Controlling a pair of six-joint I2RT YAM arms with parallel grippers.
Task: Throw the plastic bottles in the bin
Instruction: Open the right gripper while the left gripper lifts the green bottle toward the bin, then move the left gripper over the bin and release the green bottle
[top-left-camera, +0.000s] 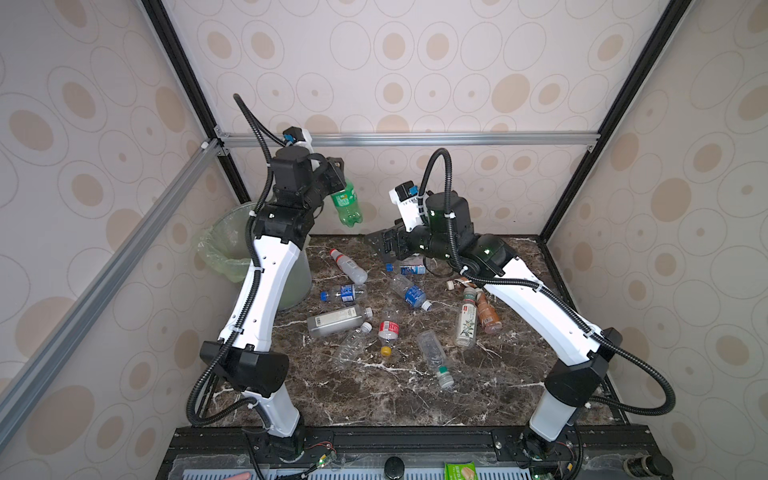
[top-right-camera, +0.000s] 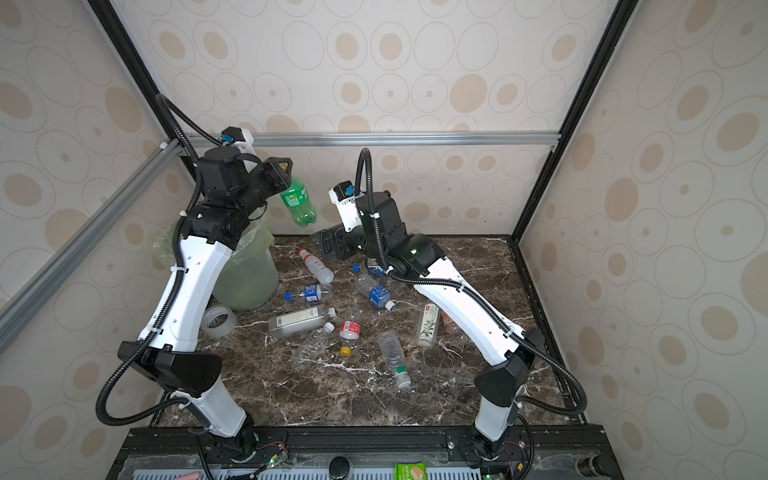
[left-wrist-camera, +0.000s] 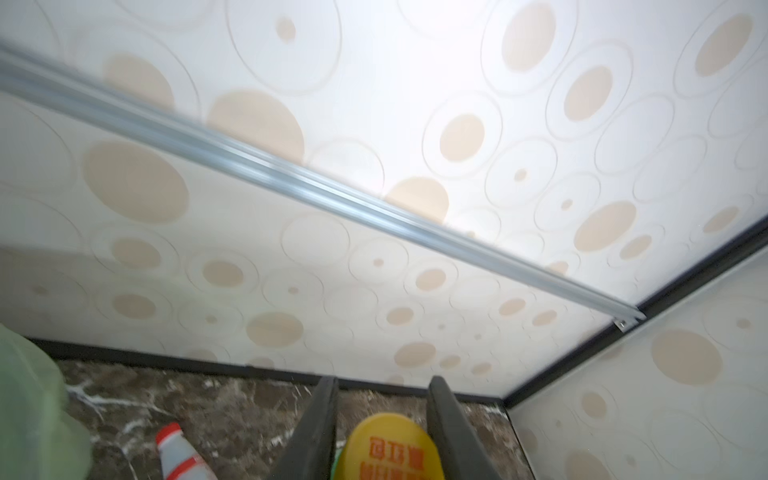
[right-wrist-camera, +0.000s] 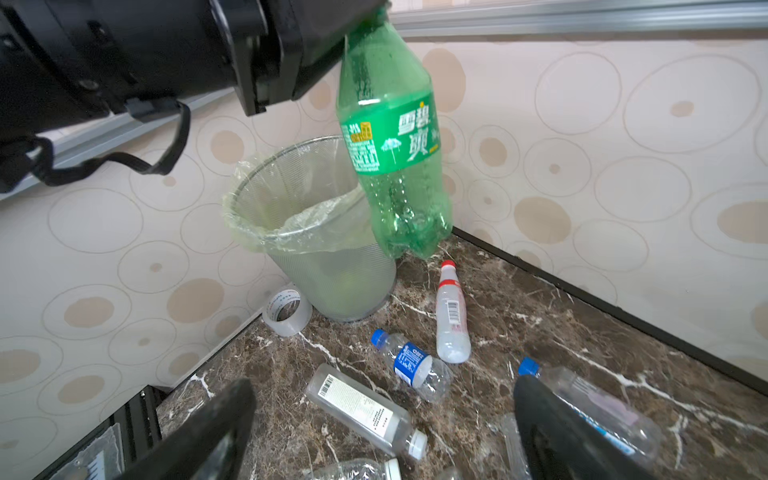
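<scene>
**A:** How far along is the clear-up?

**B:** Early, I'd judge. One green bottle (top-left-camera: 347, 205) is up in the air. The left fingers (left-wrist-camera: 316, 432) are closed tight on its neck, just under the yellow cap (left-wrist-camera: 390, 446). It hangs base down near the bin (top-left-camera: 220, 253), but both top views put it off to the side of the mouth, so it isn't ready to drop.

**A:** Is anything in the bin already?

**B:** I can't tell. The pale green liner and the cloudy wall hide the bottom (there's a greenish tint low down, though that may only be the bag).

**A:** What's left, then?

**B:** Nearly all of it. Around ten bottles (top-left-camera: 336, 320) lie on their sides across the marbled surface (top-left-camera: 374, 399). One is a white bottle with a red cap (top-left-camera: 349, 266) close to the bin, and a brown bottle (top-left-camera: 488, 316) lies beside the right arm.

**A:** And the right side?

**B:** The right fingers (right-wrist-camera: 552, 432) are spread wide with nothing between them, high over the bottles towards the back. They look free to pick the next one.

**A:** The tape roll (top-right-camera: 218, 320)?

**B:** It sits just beside the bin's base and isn't part of the job.
</scene>
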